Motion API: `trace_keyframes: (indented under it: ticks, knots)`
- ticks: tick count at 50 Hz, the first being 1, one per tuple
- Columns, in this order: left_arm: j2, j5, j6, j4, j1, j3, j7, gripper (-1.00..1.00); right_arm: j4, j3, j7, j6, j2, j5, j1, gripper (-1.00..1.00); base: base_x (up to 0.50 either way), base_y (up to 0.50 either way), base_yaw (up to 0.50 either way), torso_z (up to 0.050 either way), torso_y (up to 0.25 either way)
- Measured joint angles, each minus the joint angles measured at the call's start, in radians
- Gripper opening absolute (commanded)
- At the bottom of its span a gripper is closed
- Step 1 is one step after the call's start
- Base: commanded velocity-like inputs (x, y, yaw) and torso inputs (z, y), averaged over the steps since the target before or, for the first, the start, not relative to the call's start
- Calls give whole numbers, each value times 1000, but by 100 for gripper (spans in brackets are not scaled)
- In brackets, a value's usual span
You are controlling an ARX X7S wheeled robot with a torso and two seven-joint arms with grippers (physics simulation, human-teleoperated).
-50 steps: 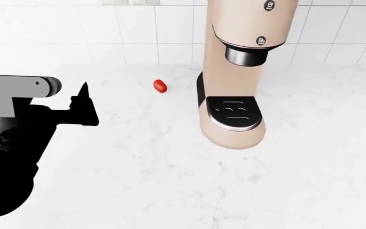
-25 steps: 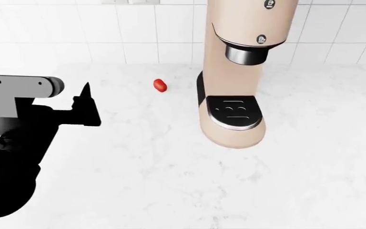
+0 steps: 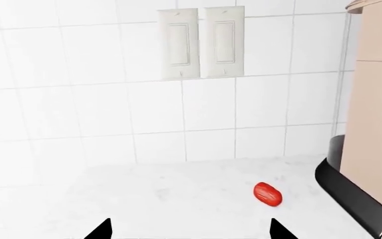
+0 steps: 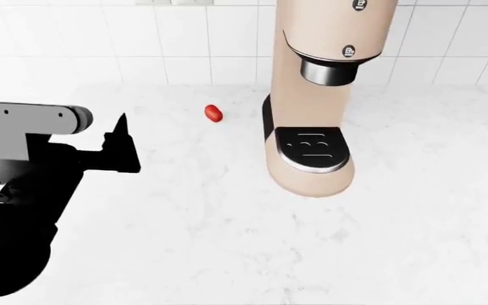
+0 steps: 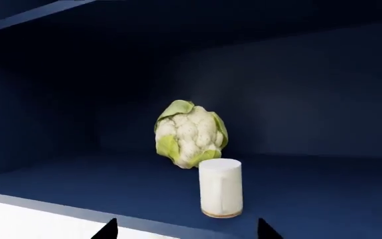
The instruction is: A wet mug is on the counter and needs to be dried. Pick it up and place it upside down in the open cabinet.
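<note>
— Where is the mug [image 5: 221, 187]?

— It stands inside a dark blue cabinet, near the front edge, just before a cauliflower. It is cream-white, and its thin tan edge is at the bottom. I cannot see the handle.

— And the counter [image 4: 227, 216]?

— It is wide and white, marbled with faint grey veins.

A white tiled wall [image 4: 100, 51] with two light switches [image 3: 201, 42] stands behind the counter, and there is also a dark blue cabinet interior [image 5: 324, 99].
</note>
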Motion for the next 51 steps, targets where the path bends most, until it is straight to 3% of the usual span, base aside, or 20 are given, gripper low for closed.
trace_keyframes:
  ticks: [10, 21, 35, 51]
  knots:
    - [-15, -2, 0, 33, 9, -1, -10, 100, -266, -72, 449, -17, 141, 594, -182, 100, 0, 0, 0, -1, 250]
    - [-41, 0, 12, 82, 29, -5, -29, 100, -573, -94, 682, -91, 263, 959, -425, 100, 0, 0, 0, 0, 250]
    - [-66, 11, 32, 130, 57, -7, -43, 100, -854, 3, 743, -130, 344, 1123, -738, 100, 0, 0, 0, 0, 250]
    - [-94, 8, 72, 172, 104, -5, -19, 100, -1068, 213, 666, -30, 320, 1150, -1146, 100, 0, 0, 0, 0, 250]
